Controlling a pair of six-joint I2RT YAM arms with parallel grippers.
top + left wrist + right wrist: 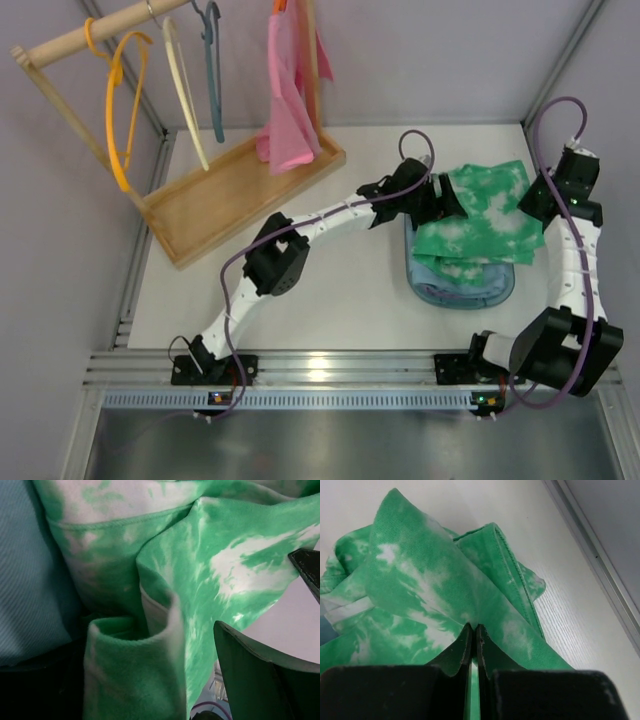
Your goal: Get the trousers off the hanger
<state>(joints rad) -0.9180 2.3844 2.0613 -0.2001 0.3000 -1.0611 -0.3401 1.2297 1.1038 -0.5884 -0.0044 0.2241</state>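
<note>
Green tie-dye cloth is lying spread out over the blue bin (503, 290) at the right of the table (340, 290). These are the trousers (480, 215), and they are resting on top of a folded light-blue cloth (447, 272) that is filling the bin beneath them. I judge the pile is serving as the drop-off spot for loose garments. The trousers are hanging on nothing, so the removal looks done to me.

I am holding the left tool (447, 203) at the trousers' left edge with its jaws spread wide. In the wrist view a fold is sitting between the fingers (250, 680). I read that as the start of a grasp.

The right tool (474, 626) is clenched, its tips pressing against the cloth at the far right corner. I cannot tell whether a thin fold is caught between them. That end is rising in a peak, which may mean it is being pinned or lifted there.

Well apart, at the back left, the hanger (213, 80) is dangling bare by its hook from the wooden rail (90, 40). It is hanging between a cream hanger (185, 90) and a pink cloth (290, 110), with an orange hanger (125, 100) further left. The rack is keeping the hangers upright and out of both arms' way.
</note>
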